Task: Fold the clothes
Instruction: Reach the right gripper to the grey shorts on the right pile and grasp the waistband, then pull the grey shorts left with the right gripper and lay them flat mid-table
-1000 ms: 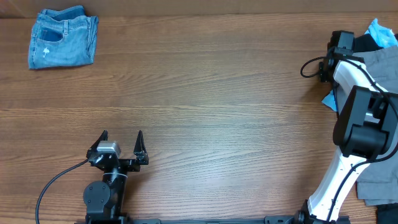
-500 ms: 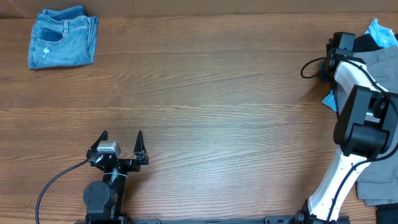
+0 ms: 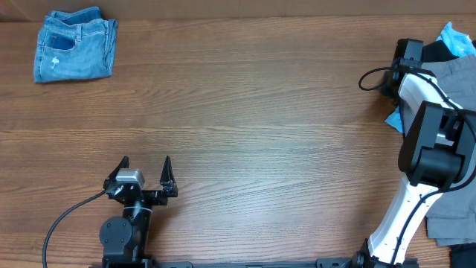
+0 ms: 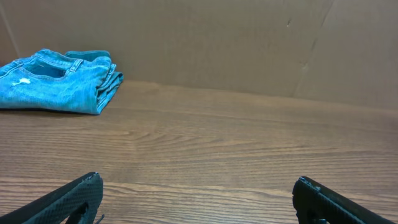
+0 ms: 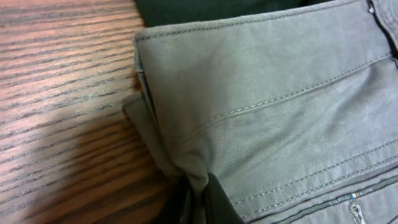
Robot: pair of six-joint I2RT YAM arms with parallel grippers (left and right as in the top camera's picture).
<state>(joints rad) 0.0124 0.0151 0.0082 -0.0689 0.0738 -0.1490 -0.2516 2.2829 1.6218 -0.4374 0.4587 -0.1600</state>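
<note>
Grey shorts (image 5: 280, 93), cotton, lie at the table's (image 3: 253, 112) far right edge, partly under the white right arm (image 3: 416, 112). One hemmed corner hangs just over bare wood, and a line of stitching runs parallel to the top edge. The right gripper (image 5: 198, 190) is closed, pinching a gathered fold of the grey shorts at that corner, with the cloth bunched into creases between the dark fingers (image 5: 219, 206). A black garment (image 5: 205, 7) touches the upper edge of the grey shorts and shows only as a thin strip. Light-blue cloth (image 3: 454, 33) sits at the far right corner, with another bit showing beside the arm nearer the front. More grey cloth (image 3: 451, 217) lies at the front right, cut off by the picture's edge. Denim shorts (image 3: 74, 45), small, faded and folded, sit at the far left corner, square to the table edge and close to the brown wall (image 4: 249, 43). They are well apart from everything else. The left gripper (image 3: 146, 165) is near the front left edge, its jaws spread wide and holding nothing, the tips above bare wood. A black cable (image 3: 59, 223) trails from its base towards the front edge. Between the denim shorts and the pile on the right runs a broad stretch of wood grain, reaching from the back wall to the front edge.
</note>
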